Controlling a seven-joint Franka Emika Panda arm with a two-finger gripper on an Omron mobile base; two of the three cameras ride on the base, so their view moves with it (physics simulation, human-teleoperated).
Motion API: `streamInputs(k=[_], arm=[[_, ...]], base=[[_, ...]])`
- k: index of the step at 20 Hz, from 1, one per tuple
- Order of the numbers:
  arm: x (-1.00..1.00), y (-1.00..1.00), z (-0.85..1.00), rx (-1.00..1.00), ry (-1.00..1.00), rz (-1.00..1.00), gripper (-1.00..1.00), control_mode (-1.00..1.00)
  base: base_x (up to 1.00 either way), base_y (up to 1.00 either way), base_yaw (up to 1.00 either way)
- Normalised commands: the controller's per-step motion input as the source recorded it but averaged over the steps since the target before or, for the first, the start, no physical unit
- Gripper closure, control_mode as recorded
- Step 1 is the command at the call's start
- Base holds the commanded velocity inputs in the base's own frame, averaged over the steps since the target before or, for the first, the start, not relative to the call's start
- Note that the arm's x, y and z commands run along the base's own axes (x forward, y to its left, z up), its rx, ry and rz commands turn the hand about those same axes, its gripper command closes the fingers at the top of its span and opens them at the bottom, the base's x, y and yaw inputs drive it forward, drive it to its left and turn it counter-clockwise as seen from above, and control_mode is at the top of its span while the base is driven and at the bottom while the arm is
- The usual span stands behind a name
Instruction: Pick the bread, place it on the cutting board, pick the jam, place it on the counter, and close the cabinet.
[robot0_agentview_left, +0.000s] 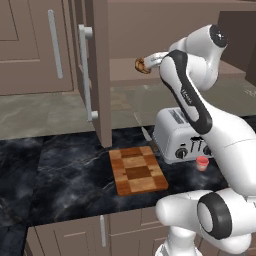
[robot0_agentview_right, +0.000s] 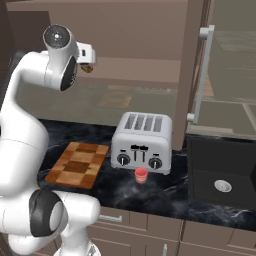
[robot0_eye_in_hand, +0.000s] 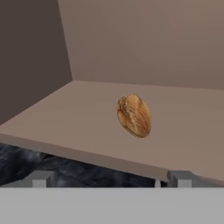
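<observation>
The bread (robot0_eye_in_hand: 134, 115), a golden-brown bun, lies on the shelf inside the open cabinet (robot0_eye_in_hand: 144, 48); it also shows as the bread (robot0_agentview_left: 142, 65) and the bread (robot0_agentview_right: 88, 68). My gripper (robot0_eye_in_hand: 111, 179) is open at the shelf's front edge, aimed at the bun and a little short of it, holding nothing. In the base views the gripper (robot0_agentview_left: 149, 63) and gripper (robot0_agentview_right: 88, 61) sit high at the cabinet opening. The checkered cutting board (robot0_agentview_left: 137, 171) (robot0_agentview_right: 77, 164) lies bare on the black counter (robot0_agentview_left: 60, 170) (robot0_agentview_right: 170, 192). The jam (robot0_agentview_left: 202, 163) (robot0_agentview_right: 141, 175) stands on the counter before the toaster.
A silver toaster (robot0_agentview_left: 175, 132) (robot0_agentview_right: 142, 140) stands beside the board. The cabinet door (robot0_agentview_left: 98, 75) (robot0_agentview_right: 192, 65) hangs open over the counter, its bar handle (robot0_agentview_left: 86, 75) (robot0_agentview_right: 202, 75) facing out. A dark sink (robot0_agentview_right: 222, 172) lies to the right.
</observation>
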Motion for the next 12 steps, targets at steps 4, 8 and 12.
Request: streamInputs(k=[4, 8, 12], arm=[[0.28, 0.00, -0.19, 0.00, -0.03, 0.00, -1.00, -1.00], [0.36, 0.00, -0.05, 0.00, 0.00, 0.00, -1.00, -1.00], [0.34, 0.00, 0.00, 0.00, 0.00, 0.00, -1.00, -1.00]], base=[[0.00, 0.00, 0.00], [0.00, 0.00, 0.00], [0.00, 0.00, 0.00]])
